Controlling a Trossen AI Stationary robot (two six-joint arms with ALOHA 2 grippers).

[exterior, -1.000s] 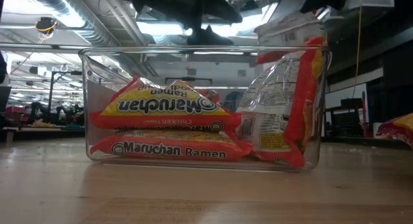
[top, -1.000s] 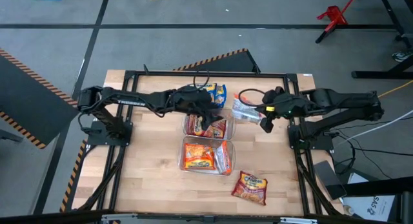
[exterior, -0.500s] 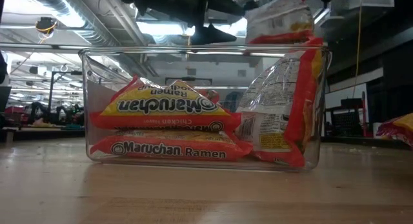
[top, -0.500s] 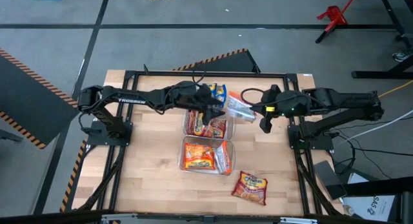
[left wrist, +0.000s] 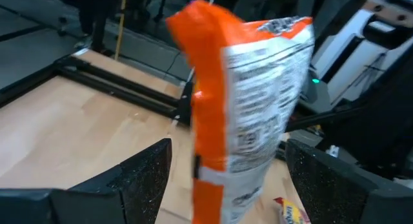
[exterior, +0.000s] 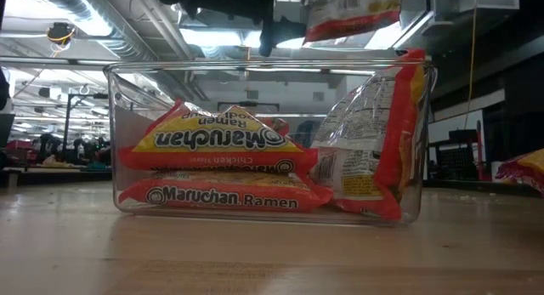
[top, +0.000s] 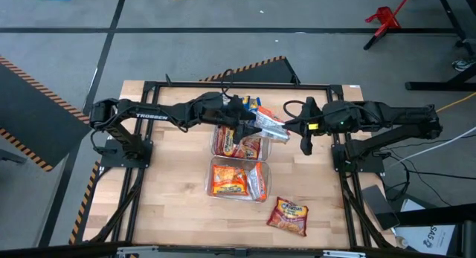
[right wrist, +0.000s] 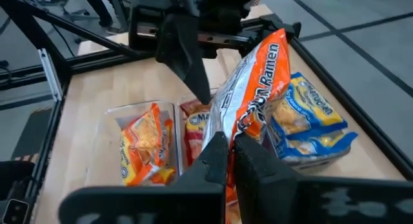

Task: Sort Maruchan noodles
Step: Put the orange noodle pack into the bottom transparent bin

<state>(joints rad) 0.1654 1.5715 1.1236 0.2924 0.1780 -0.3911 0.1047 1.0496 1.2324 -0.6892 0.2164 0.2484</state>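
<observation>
An orange-and-silver noodle packet (top: pixel 269 124) (exterior: pixel 353 10) hangs in the air over the middle clear bin, with my right gripper (top: pixel 285 129) (right wrist: pixel 231 150) shut on it. My left gripper (top: pixel 251 126) (left wrist: pixel 229 179) is open. Its two fingers stand on either side of the packet's (left wrist: pixel 258 108) free end without touching it. Blue-and-yellow packets lie in the far clear bin. The near bin (top: pixel 211 181) (exterior: pixel 119 142) holds orange packets, two stacked flat and one leaning on its wall. My right gripper pinches one end of the orange-and-silver packet (right wrist: pixel 235 124) between its two fingers. The fingers come from the table's right side, slanting a little downward. The packet reaches away from them toward the left gripper, on edge and lifted clear of the table and the bins.
A loose red-and-yellow packet (top: pixel 288 215) (exterior: pixel 523 169) lies on the table near the front right. The middle bin holds red packets (right wrist: pixel 197 121). A black frame (top: pixel 149 85) borders the wooden tabletop. Bare wood shows left of the bins.
My right gripper has carried the orange-and-silver packet up and toward the table's left, bringing its free end between the left gripper's open fingers. The packet has turned from lying flatter to standing on edge. My left gripper has tipped its fingers upward.
</observation>
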